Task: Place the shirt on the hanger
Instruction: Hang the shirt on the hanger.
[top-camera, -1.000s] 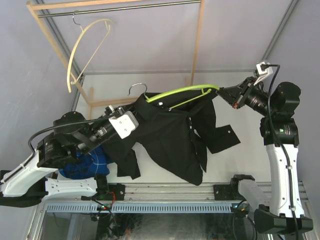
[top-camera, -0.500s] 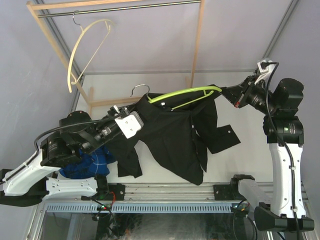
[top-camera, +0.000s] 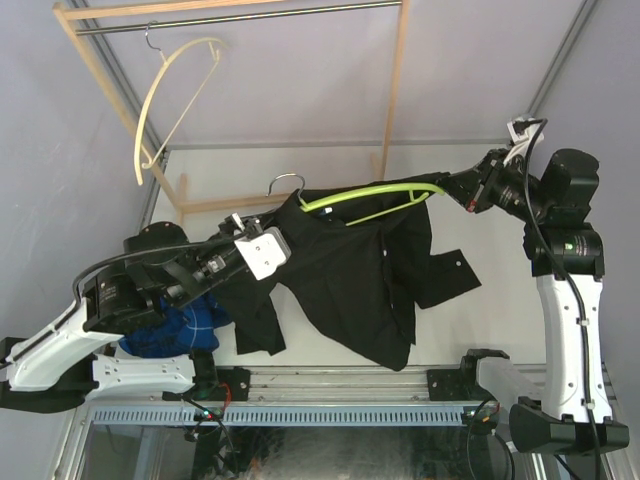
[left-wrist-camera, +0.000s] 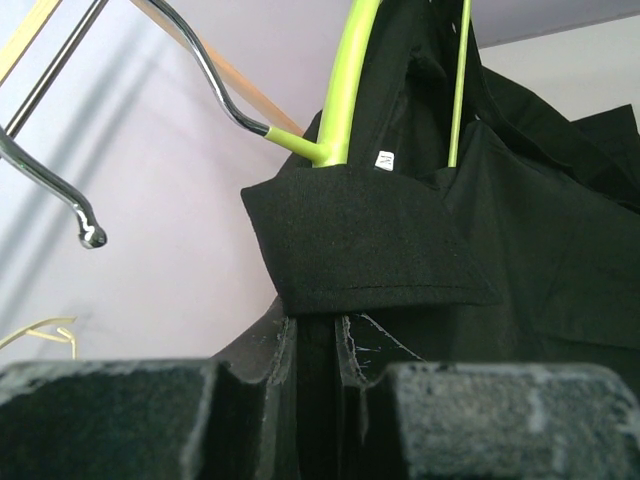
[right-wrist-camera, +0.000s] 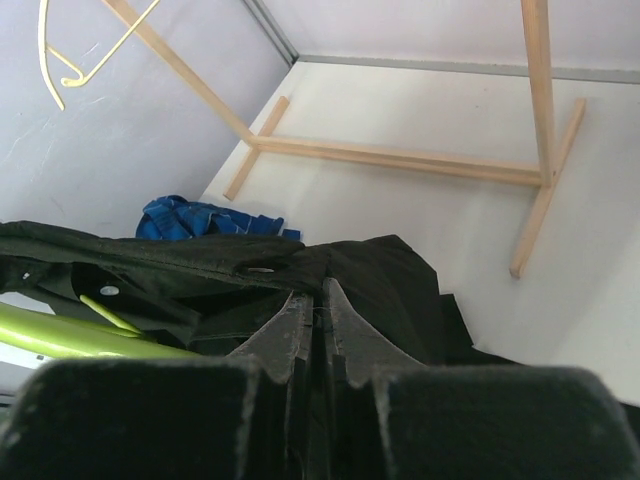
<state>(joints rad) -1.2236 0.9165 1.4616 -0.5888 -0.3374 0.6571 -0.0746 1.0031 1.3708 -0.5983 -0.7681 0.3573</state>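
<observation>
The black shirt (top-camera: 350, 270) hangs in the air, draped over the lime-green hanger (top-camera: 365, 192), whose silver hook (top-camera: 285, 182) points left. My left gripper (top-camera: 288, 222) is shut on the shirt's fabric just below the collar. In the left wrist view (left-wrist-camera: 318, 345) the collar with its white label (left-wrist-camera: 385, 158) and the hanger's neck (left-wrist-camera: 340, 110) sit right above it. My right gripper (top-camera: 452, 188) is shut on the shirt's fabric at the hanger's right end. In the right wrist view (right-wrist-camera: 322, 300) the green arm (right-wrist-camera: 60, 335) shows under the fabric at the lower left.
A wooden rack with a metal rail (top-camera: 240, 15) stands at the back, with a cream hanger (top-camera: 170, 90) on the rail's left end. Its wooden foot (top-camera: 215, 205) lies on the table. A blue plaid shirt (top-camera: 190, 325) lies bunched under my left arm.
Both grippers have held the shirt and hanger nearly still. Both grips are unchanged.
</observation>
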